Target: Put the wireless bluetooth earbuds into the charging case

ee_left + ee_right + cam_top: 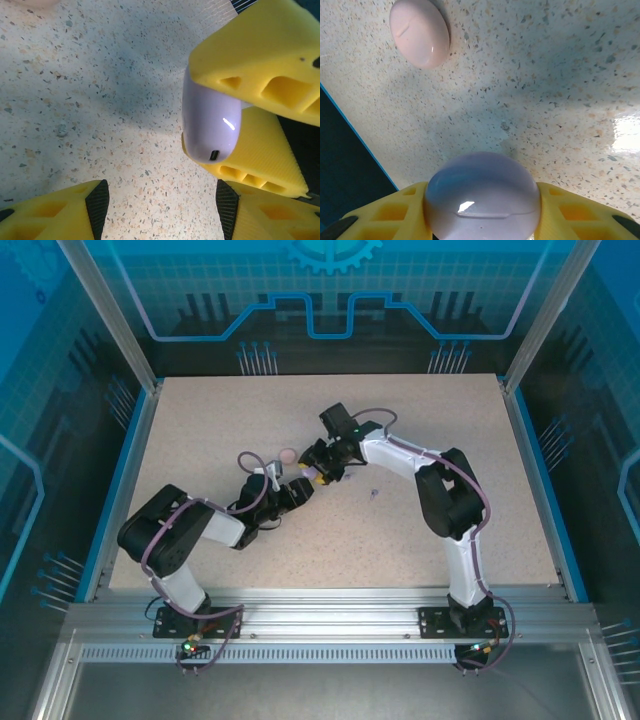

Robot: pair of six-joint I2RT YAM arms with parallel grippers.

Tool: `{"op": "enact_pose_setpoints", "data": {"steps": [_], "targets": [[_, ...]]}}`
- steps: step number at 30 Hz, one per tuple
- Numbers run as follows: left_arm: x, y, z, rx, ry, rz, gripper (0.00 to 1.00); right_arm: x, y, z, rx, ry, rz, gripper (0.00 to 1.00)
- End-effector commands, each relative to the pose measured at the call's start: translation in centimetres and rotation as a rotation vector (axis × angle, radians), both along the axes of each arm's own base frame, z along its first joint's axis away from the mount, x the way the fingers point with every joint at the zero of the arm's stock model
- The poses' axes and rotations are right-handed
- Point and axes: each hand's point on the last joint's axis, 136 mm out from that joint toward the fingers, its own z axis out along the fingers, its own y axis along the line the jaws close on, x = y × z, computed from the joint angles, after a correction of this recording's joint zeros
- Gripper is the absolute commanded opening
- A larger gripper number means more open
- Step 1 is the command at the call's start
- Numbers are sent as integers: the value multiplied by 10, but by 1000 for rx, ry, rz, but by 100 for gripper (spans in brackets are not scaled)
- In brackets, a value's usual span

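Right claw [482,210] grips lavender case [482,195], its lower edge cut off.

Your top camera looks down from above and behind the arms, far enough back to take in the whole table [450,420], with the bases at its bottom edge. Your left wrist camera sits low and close over the tabletop, looking past the left gripper [162,200] at the lavender case [210,125]. Your right wrist camera is just as near, facing down past the right gripper [482,215], with that same case [482,195] at its lower edge. It also shares the pink case [419,32] with the top view, where the pink case [287,454] is small.
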Motion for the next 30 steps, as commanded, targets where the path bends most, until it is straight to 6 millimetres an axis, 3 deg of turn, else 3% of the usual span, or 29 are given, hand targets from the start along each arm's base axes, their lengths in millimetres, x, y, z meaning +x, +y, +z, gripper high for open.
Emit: {"op": "enact_pose_setpoints", "data": {"steps": [1, 12, 24, 30], "targets": [[10, -3, 17, 0, -70, 9, 63, -10, 11, 11, 33, 4, 16, 38], [17, 7, 18, 4, -95, 82, 58, -19, 16, 8, 34, 15, 34, 38], [22, 14, 42, -13, -155, 140, 56, -22, 18, 2, 39, 29, 40, 37], [25, 17, 36, 17, -139, 157, 57, -23, 21, 2, 50, 33, 46, 37]]}}
